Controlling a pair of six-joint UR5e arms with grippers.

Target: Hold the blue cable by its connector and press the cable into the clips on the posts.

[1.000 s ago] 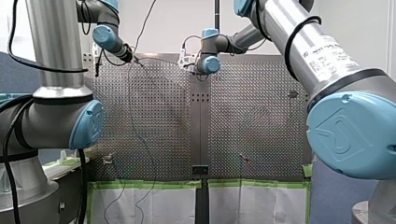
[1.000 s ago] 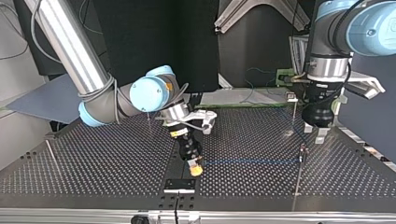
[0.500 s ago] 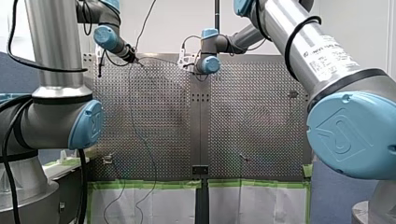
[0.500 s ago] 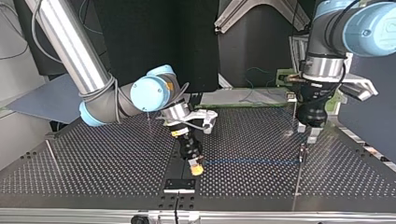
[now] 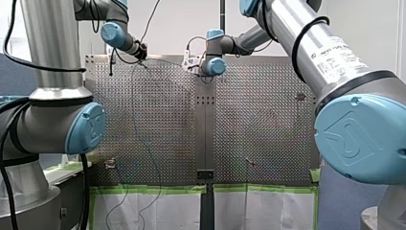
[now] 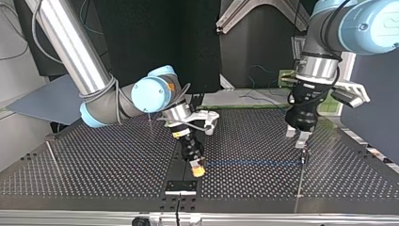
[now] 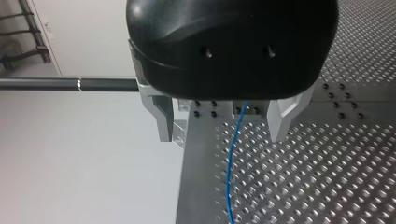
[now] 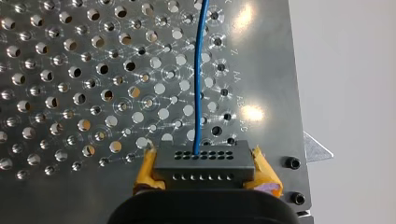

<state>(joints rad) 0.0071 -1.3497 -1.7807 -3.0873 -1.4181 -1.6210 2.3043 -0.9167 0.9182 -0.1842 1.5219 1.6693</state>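
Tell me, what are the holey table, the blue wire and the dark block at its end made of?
Table: looks like metal, bare and silvery; it throws bright glints around its holes.
Blue cable: probably wire under smooth plastic; thin, with an even colour.
Connector: likely matte dark plastic; dull, with moulded rows of small holes.

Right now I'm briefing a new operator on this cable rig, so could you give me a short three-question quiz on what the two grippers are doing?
1. True or false: my right gripper is shut on the connector.
2. Fill in: the cable leaving the connector is coloured ____.
3. Choose one: my left gripper is A) open, B) shut on the cable, C) shut on the connector.

Key: 1 true; 2 blue; 3 A.
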